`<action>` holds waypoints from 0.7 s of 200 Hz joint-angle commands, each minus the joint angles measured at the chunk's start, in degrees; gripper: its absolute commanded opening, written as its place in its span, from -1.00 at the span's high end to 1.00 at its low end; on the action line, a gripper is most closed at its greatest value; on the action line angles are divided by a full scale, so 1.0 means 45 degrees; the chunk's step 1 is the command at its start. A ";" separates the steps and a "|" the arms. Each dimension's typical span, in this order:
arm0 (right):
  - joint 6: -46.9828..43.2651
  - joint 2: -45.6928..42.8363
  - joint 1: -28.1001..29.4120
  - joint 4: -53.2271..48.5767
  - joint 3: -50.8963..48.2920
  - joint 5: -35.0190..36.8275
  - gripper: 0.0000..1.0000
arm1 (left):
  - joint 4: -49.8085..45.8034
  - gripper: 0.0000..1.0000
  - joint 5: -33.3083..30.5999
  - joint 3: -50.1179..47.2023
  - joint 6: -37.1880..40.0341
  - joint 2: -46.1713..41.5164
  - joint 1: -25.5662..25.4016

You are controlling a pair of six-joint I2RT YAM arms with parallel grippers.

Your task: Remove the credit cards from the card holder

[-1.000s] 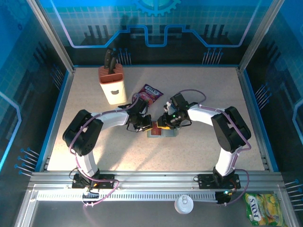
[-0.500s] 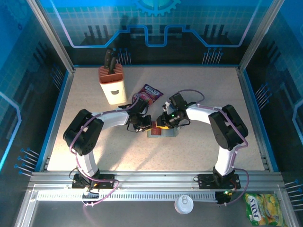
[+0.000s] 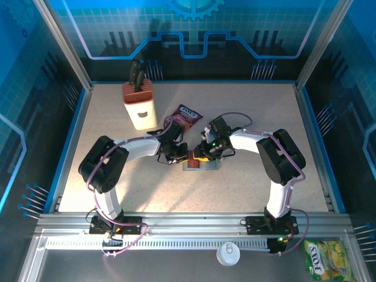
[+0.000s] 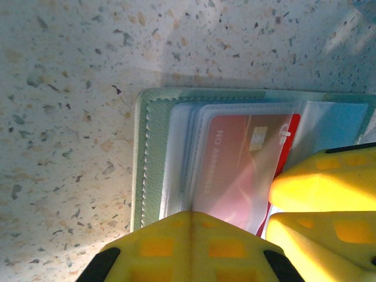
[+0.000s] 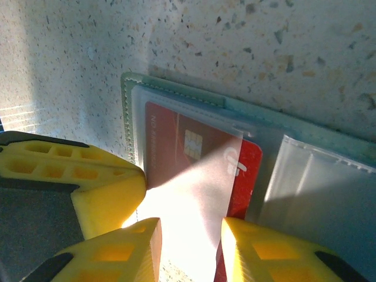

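One red credit card (image 5: 194,158) pokes out of the card holder (image 4: 140,158), centre of the tabletop (image 3: 247,117). It looks thin, stiff and slick, so pinch its bare edge. Left tool (image 3: 181,155), pressed together, pins the holder at its 10 o'clock; right tool (image 5: 188,247) sits half-spread over that edge.

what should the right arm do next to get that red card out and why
Probably close the right tool on the bare edge of the red card, ready to slide it out. That edge pokes out of the clear sleeve right by the tool's parted fingers, and the left tool, shut, seems to pin the card holder against dragging.
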 commanded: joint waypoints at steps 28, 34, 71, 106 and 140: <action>-0.0481 0.0070 0.0149 -0.1061 0.0227 0.0932 0.31 | -0.0632 1.00 -0.0291 0.0008 0.0147 0.0196 0.0044; -0.0519 0.0037 0.0144 -0.1120 0.0258 0.0989 0.31 | -0.0632 1.00 -0.0303 0.0009 0.0147 0.0191 0.0034; -0.0682 -0.0104 0.0158 -0.1354 0.0409 0.1238 0.31 | -0.0677 1.00 -0.0294 0.0081 0.0184 0.0161 0.0038; -0.0931 -0.0193 0.0187 -0.1823 0.0684 0.1549 0.31 | -0.0812 1.00 -0.0289 0.0193 0.0224 0.0083 0.0034; -0.0922 -0.0316 0.0245 -0.1875 0.0700 0.1382 0.31 | -0.1018 1.00 -0.0251 0.0519 0.0321 -0.0140 0.0040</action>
